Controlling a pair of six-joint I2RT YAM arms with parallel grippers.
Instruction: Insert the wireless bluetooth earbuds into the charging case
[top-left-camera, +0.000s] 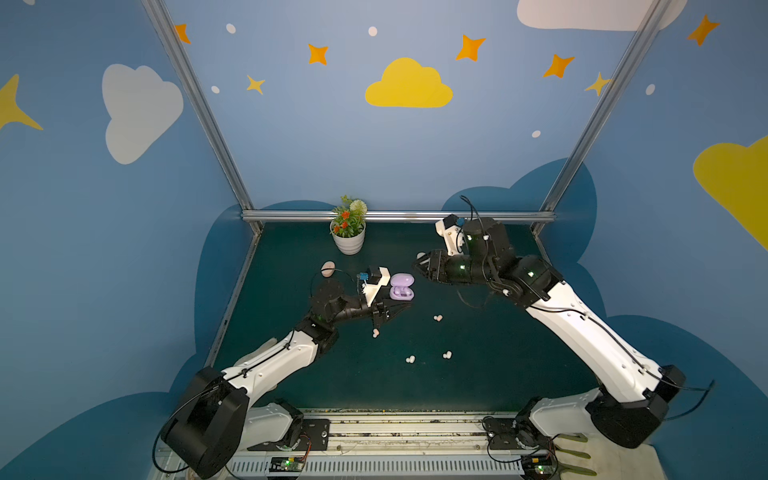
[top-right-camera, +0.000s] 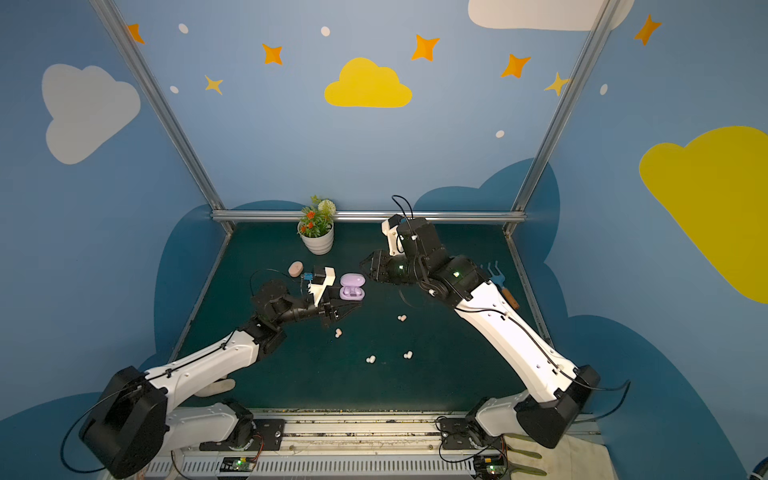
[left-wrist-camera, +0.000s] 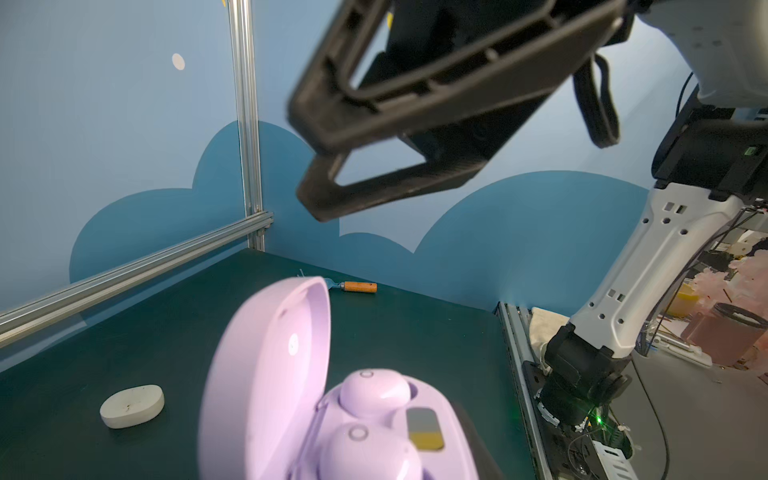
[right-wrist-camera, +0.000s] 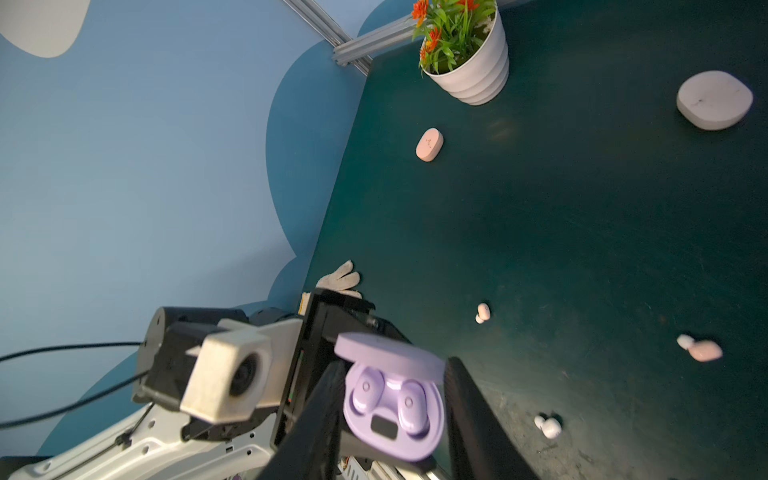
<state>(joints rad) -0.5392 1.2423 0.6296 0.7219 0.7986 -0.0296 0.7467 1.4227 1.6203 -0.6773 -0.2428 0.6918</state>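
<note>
Now the left hand (top-left-camera: 405, 306) grips the open lilac case (right-wrist-camera: 390, 409), 2 lilac earbuds (right-wrist-camera: 365, 390) seated inside. Above it the right hand (top-left-camera: 417, 266) hangs part-open, empty. 4 loose earbuds (top-left-camera: 437, 318) dot the surface (top-left-camera: 498, 353) nearby; pink case (right-wrist-camera: 429, 144) and white case (right-wrist-camera: 715, 99) are shut.

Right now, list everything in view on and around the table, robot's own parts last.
lilac case: one, lilac, open, centre.
seated earbuds: two, lilac, in the lilac case.
loose earbuds: four, whitish and pale pink, scattered toward the front.
pink case: one, pink, shut, left of the lilac case.
white case: one, white, shut, beyond the lilac case.
potted plant: one, white pot with orange flowers, back edge.
garden fork: one, blue with orange handle, right edge.
glove: one, whitish, left front edge.
table: one, dark green.
left hand: one, black, shut on the lilac case.
right hand: one, black, open, empty, raised right of the lilac case.
</note>
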